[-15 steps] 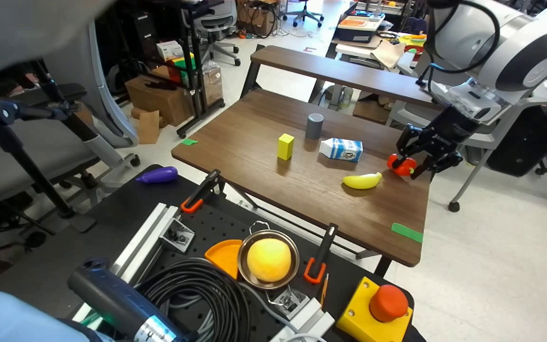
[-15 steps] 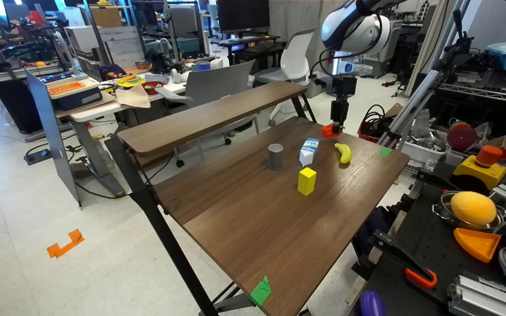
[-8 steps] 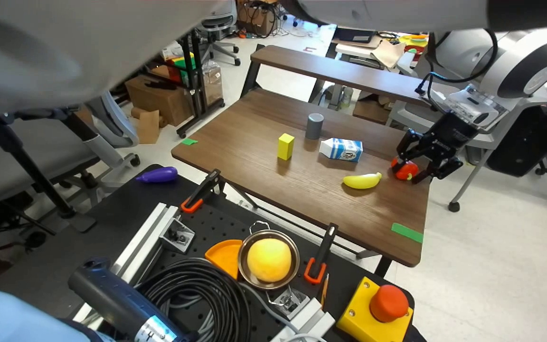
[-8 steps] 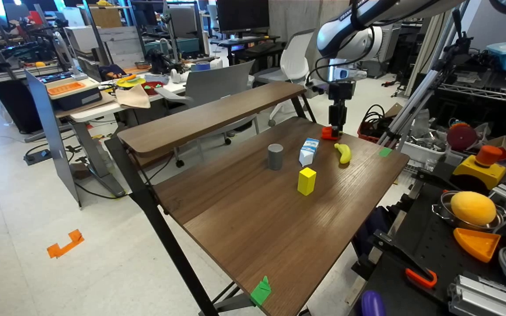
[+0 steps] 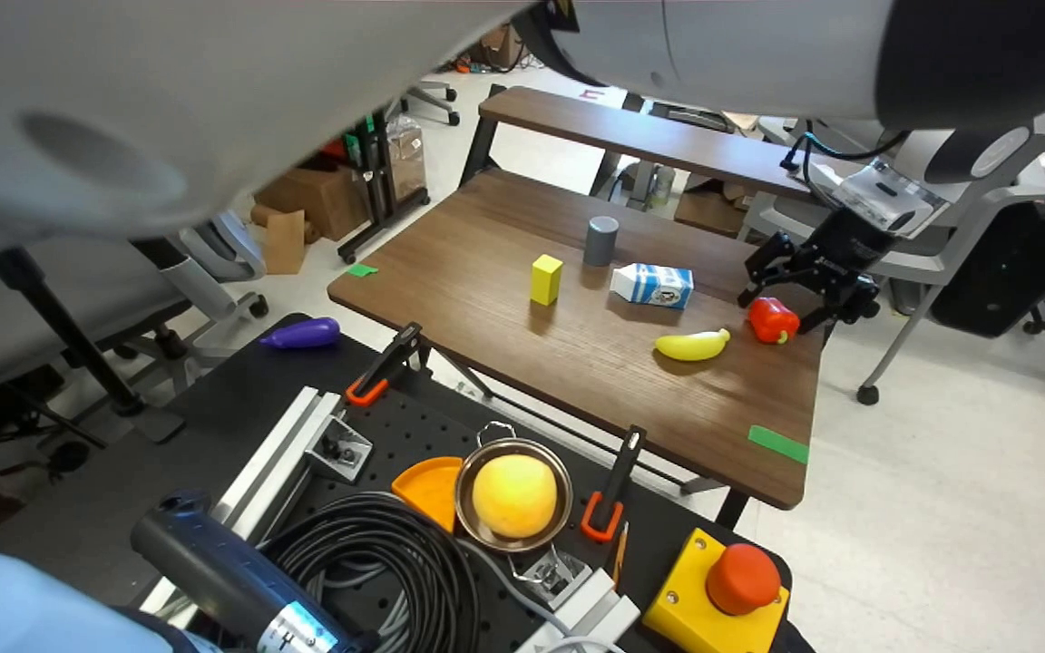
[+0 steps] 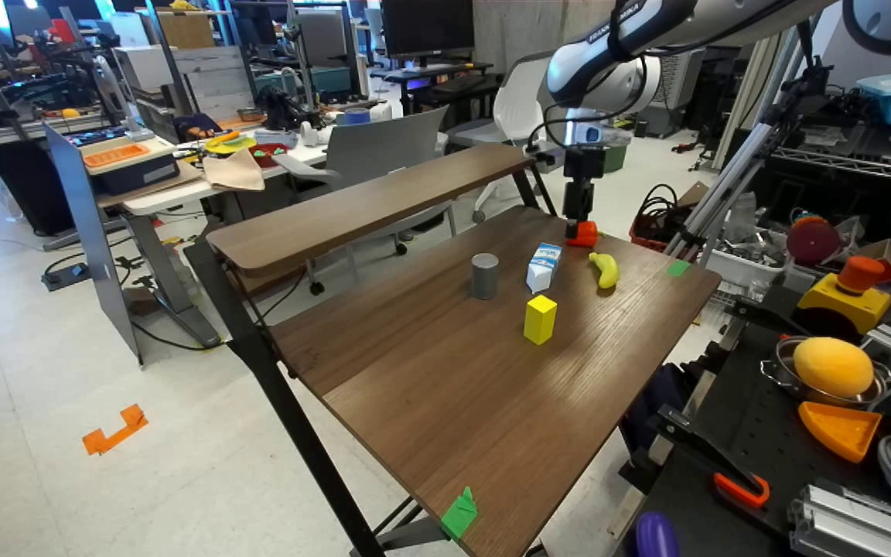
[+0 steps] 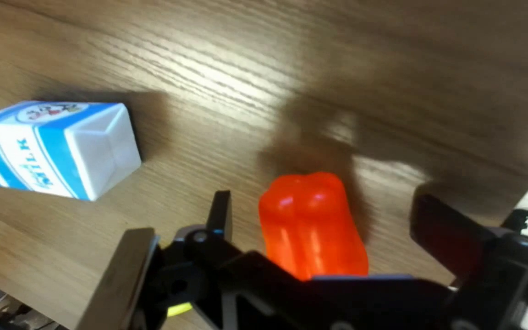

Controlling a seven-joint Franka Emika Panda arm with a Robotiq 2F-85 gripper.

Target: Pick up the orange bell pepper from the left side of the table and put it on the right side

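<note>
The orange bell pepper [image 5: 774, 320], glossy and orange-red, lies on the brown table [image 5: 450, 245] near one end in both exterior views. My gripper [image 5: 774, 314] is just behind and above it, fingers spread wide. From the wrist, the pepper [image 7: 312, 224] shows between the two fingers, with bare wood visible on either side, so neither finger touches it there. Its lower part is hidden by the black gripper linkage. In an exterior view the dark fingertips of the gripper [image 6: 571, 230] stand beside the pepper [image 6: 585, 234].
A yellow banana [image 5: 692, 345] lies close to the pepper. Farther along are a milk carton [image 5: 654, 286] on its side, a grey cylinder [image 5: 600, 241] and a yellow block [image 5: 546, 279]. A raised shelf [image 5: 631, 136] runs along the table's far side. Green tape [image 5: 777, 444] marks a corner.
The fingers were around the pepper a second ago; it came down slightly onto the table and they have spread apart, letting it go. The gripper has shifted back from it.
</note>
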